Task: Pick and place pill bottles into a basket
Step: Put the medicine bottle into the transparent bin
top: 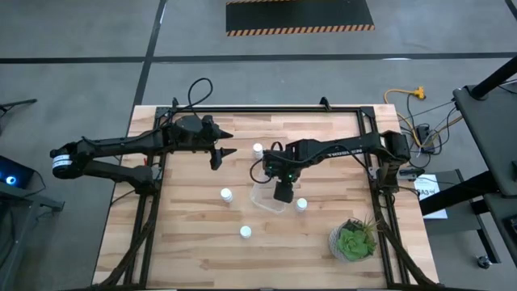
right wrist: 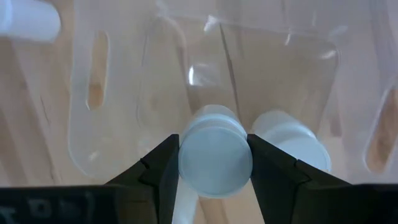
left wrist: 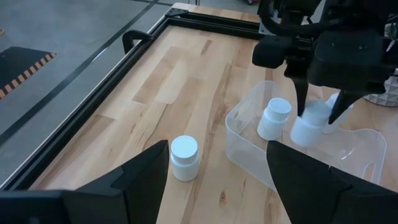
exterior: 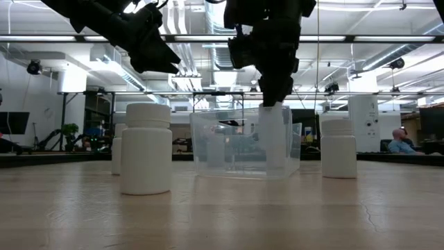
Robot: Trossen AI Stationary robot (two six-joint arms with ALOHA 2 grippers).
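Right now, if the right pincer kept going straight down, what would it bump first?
The right pincer holds a pill bottle over the basket. Straight down, that bottle probably meets the basket's clear floor first, beside the bottle already inside, though depth is unclear.

light wooden table (top: 186, 242) — clear basket (top: 262, 199), four loose pill bottles (top: 227, 195), potted plant (top: 354, 240)
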